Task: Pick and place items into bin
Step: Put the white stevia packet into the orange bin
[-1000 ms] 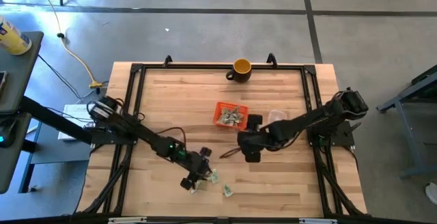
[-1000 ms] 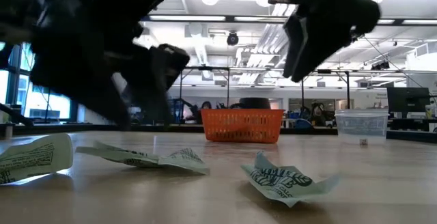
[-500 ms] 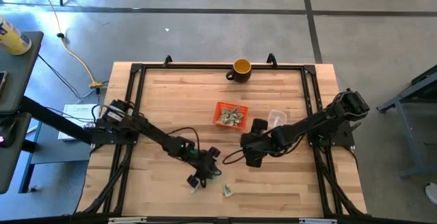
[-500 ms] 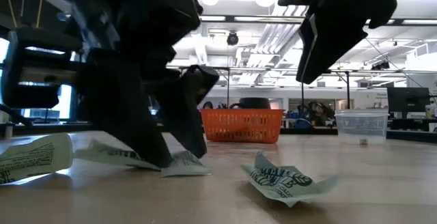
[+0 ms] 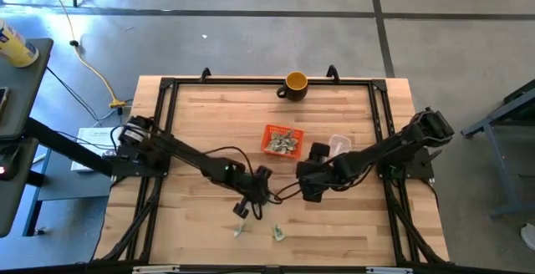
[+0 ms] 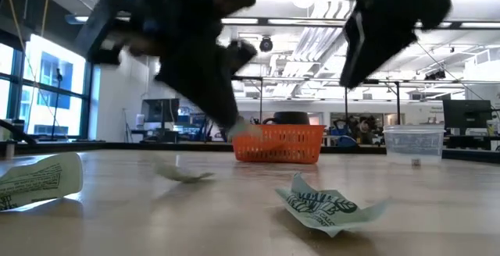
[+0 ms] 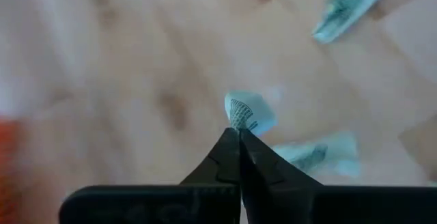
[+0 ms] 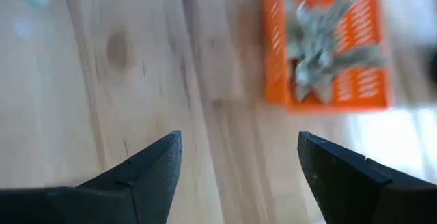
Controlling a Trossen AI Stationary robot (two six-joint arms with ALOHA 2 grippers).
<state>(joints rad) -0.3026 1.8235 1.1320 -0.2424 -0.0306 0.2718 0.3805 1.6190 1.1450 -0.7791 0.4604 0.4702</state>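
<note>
My left gripper point(image 7: 239, 136) is shut on one pale green-and-white item point(image 7: 250, 110) and hangs above the table's near middle point(image 5: 245, 211). More items lie on the wood below it point(image 5: 241, 229) point(image 5: 277, 234) point(image 6: 324, 205) point(image 6: 39, 179). The orange bin point(image 5: 282, 139) stands at the table's middle with several items inside point(image 8: 315, 44). My right gripper point(image 5: 311, 186) point(image 8: 239, 161) hovers open just near and right of the bin, with nothing between its fingers. My left gripper pinches the item by one edge point(image 7: 237, 122) between its two fingertips. The rest of the piece sticks out past the tips. The fingers slant down from above. The item is lifted clear of the table.
A yellow-orange mug point(image 5: 295, 83) stands at the far edge. A clear plastic tub point(image 5: 338, 144) sits right of the bin, close to my right arm. Black frame rails point(image 5: 159, 140) run along the table's left and right sides. Bare wood lies left of the bin.
My left gripper has shut on an item on the table near the front edge, then risen with it and gone toward the bin. The item is lifted clear now. One other item has shifted; the rest stay where they were.
</note>
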